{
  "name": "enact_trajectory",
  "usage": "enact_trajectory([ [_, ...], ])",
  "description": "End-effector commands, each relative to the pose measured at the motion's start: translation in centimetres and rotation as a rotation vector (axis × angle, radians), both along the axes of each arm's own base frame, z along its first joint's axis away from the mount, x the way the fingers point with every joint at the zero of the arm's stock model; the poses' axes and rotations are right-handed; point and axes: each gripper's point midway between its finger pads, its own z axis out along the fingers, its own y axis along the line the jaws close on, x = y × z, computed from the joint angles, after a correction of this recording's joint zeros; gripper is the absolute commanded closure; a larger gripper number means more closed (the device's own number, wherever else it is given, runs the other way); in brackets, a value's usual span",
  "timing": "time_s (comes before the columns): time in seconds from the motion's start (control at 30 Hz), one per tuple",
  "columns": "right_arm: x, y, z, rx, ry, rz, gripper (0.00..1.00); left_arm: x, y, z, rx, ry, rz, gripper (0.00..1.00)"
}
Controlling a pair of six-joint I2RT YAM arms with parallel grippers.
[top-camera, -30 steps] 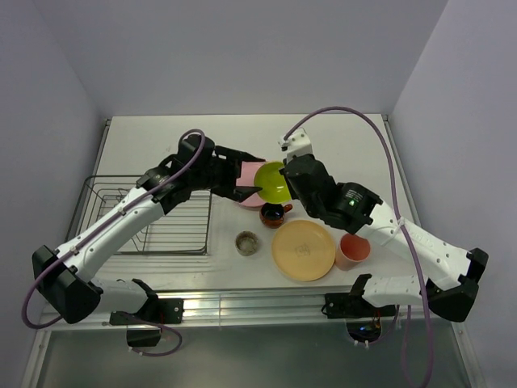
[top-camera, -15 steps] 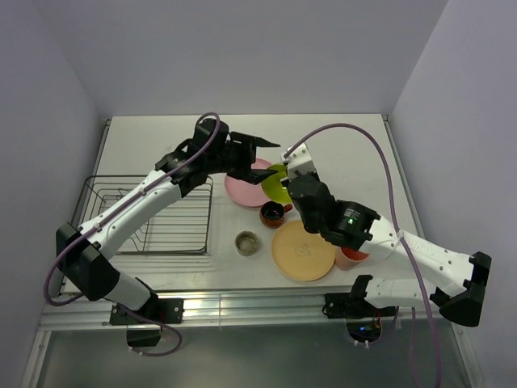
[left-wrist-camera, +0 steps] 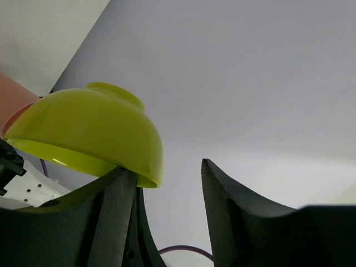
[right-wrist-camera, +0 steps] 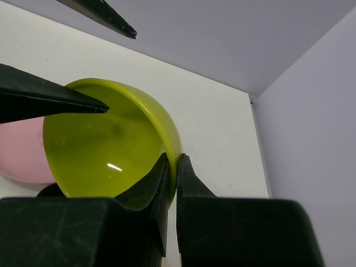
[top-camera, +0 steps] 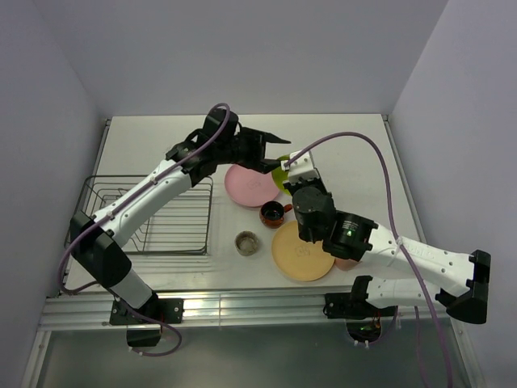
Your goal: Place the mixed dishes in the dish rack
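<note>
Pale lilac walls (top-camera: 242,48) enclose a white table (top-camera: 355,137), with the dish rack (top-camera: 182,226) at its 9 o'clock. The right gripper (right-wrist-camera: 176,167) pinches the lime-green bowl (right-wrist-camera: 105,150) by the pink plate's (top-camera: 250,187) 2 o'clock edge. The left gripper (left-wrist-camera: 167,167) is spread wide across the bowl's rim.

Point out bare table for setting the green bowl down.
Bare: the table far right, beyond the right arm under its cable; also far left, behind the dish rack, which holds nothing. Crowded: centre, where pink plate, small red-orange bowl, tiny cup and yellow-orange plate cluster.
</note>
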Motion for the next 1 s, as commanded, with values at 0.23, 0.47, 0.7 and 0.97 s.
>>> enact_trajectory([
  [0.23,-1.4,3.1,5.2,0.180,-0.139,0.115,1.00,7.1,0.1,5.3,-0.332,0.211,0.317,0.52],
  [0.47,-1.1,3.3,5.6,0.173,-0.149,0.097,1.00,6.3,0.2,4.6,-0.305,0.213,0.295,0.54],
  [0.7,-1.2,2.2,4.2,0.164,-0.124,0.053,1.00,4.4,1.9,3.6,-0.206,0.154,0.212,0.25],
  [0.97,-1.6,0.7,2.4,0.158,-0.083,0.042,1.00,1.5,6.3,1.9,-0.061,0.050,0.050,0.18],
])
